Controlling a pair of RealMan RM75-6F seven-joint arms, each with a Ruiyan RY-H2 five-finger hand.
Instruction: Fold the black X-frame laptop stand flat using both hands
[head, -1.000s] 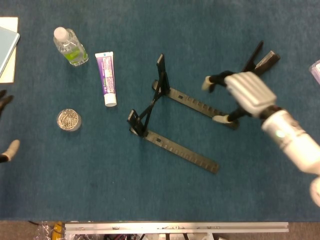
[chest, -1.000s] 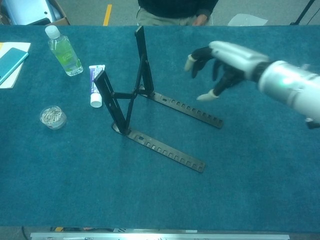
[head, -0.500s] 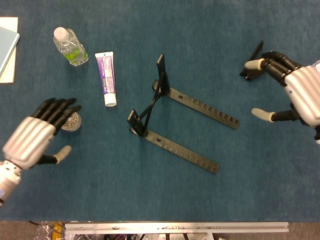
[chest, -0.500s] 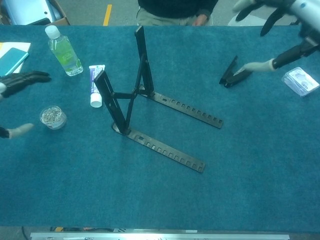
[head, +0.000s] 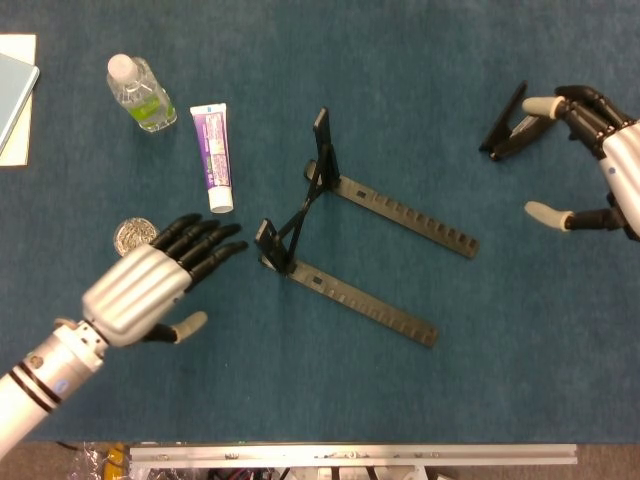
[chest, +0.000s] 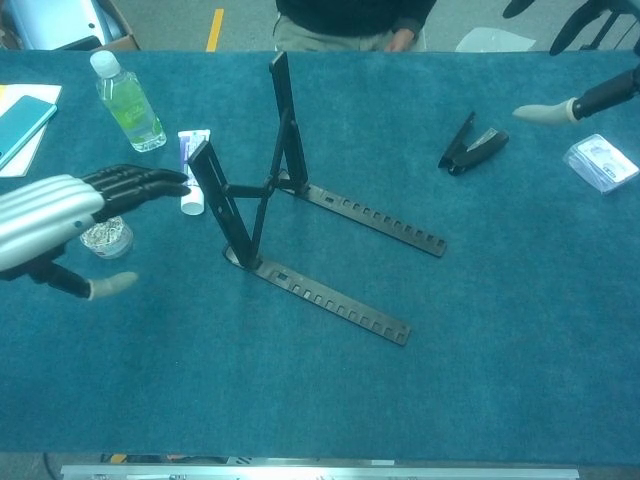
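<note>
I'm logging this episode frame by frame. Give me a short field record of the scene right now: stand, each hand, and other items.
stand: unfolded, uprights raised, both rails flat on the cloth, untouched
left hand: open, fingers pointing toward the stand, just short of it
right hand: open, far right, beside the stapler
other items: bottle, tube, tin, clear box

The left hand (head: 150, 285) is hovering at the near left, palm down, its fingers stretched out toward the right and its thumb apart, holding nothing. The right hand (head: 600, 165) is hanging at the far right edge, fingers spread and empty.
</note>
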